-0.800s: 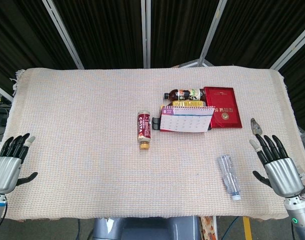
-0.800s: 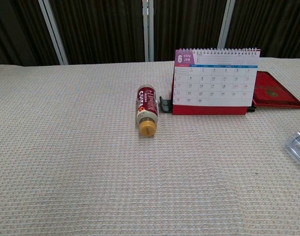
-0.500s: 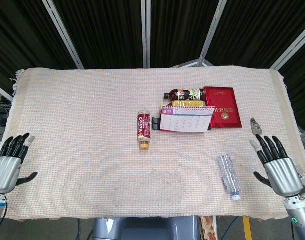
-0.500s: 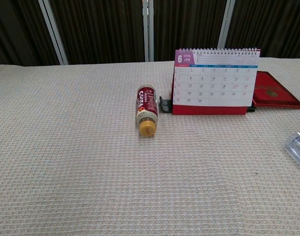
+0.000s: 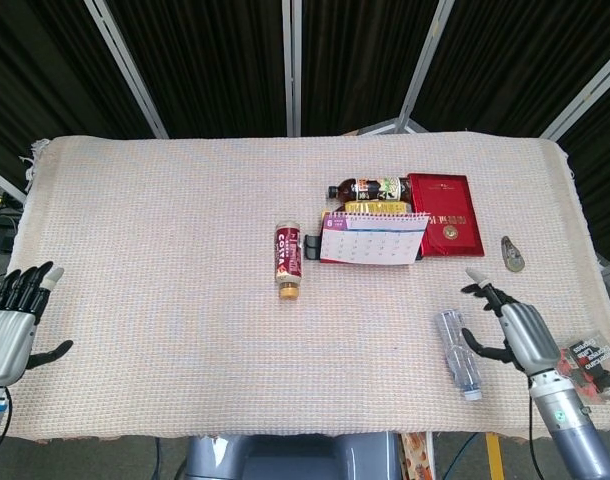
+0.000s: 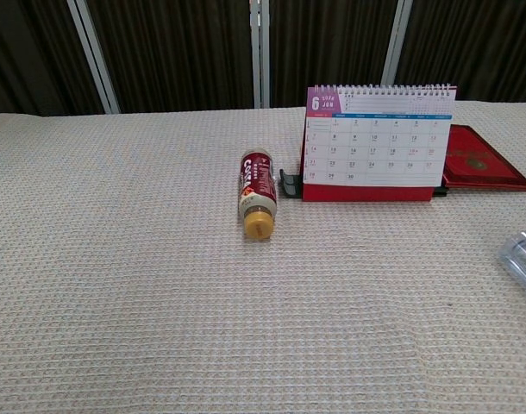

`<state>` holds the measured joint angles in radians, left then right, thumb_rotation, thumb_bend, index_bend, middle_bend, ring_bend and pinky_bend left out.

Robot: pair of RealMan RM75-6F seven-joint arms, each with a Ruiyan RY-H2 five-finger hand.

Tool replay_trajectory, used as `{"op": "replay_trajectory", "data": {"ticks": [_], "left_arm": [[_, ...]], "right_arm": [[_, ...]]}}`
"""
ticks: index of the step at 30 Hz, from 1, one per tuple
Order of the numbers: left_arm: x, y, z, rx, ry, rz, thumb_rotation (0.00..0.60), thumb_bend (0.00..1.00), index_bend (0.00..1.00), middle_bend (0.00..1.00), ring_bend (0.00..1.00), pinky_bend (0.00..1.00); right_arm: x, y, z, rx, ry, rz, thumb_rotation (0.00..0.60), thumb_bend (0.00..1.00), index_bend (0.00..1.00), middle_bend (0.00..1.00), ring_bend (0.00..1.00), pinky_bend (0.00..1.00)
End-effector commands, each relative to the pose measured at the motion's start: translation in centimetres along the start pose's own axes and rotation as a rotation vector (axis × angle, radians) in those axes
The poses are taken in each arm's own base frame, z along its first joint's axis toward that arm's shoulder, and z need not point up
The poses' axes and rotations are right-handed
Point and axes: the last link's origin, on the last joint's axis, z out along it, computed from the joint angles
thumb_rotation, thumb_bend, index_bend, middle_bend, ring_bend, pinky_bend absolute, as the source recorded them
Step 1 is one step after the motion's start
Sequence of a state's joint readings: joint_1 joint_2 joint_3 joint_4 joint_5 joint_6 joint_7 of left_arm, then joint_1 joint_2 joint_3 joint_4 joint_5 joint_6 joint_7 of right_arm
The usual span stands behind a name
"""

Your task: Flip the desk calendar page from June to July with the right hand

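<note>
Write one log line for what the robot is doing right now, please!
stage: reaching | right hand: open, beside clear bottle | left hand: open, table edge | calendar: on June, untouched

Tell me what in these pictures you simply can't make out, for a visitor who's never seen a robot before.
- Clear bottle, chest view: cut off by the right edge.
- Dark bottle, head view: label too small to read; in the chest view the desk calendar hides it.
- Both hands, chest view: outside the frame.
- Small grey object by the table's right edge, head view: too small to identify.
- July page: hidden behind June.
</note>
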<state>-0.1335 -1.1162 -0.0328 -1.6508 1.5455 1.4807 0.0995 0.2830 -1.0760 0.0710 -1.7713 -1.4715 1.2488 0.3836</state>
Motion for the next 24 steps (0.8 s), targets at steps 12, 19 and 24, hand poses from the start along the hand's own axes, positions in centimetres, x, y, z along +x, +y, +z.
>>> {"op": "replay_trajectory", "data": {"ticks": [12,19,24], "left_arm": [[0.8,-0.1,-0.1,-0.011,0.034,-0.028,0.6,0.0,0.0,0.0,0.0,0.0],[0.9,-0.1,0.1,-0.009,0.04,-0.031,0.6,0.0,0.0,0.0,0.0,0.0],[0.9,0.0,0.1,-0.013,0.046,-0.031,0.6,0.0,0.0,0.0,0.0,0.0]], "right_arm": [[-3.5,-7.1,7.3,-0.265,-0.431,0.805,0.6,0.62,0.0,0.81,0.86,0.76],[-5.3,-6.2,9.6,-0.37,-0.497,0.91,0.6,0.62,0.0,0.81,0.86,0.76],[-6.0,-5.2,11.0,-0.404,-0.497,0.935,0.6,0.62,0.0,0.81,0.86,0.76]]}}
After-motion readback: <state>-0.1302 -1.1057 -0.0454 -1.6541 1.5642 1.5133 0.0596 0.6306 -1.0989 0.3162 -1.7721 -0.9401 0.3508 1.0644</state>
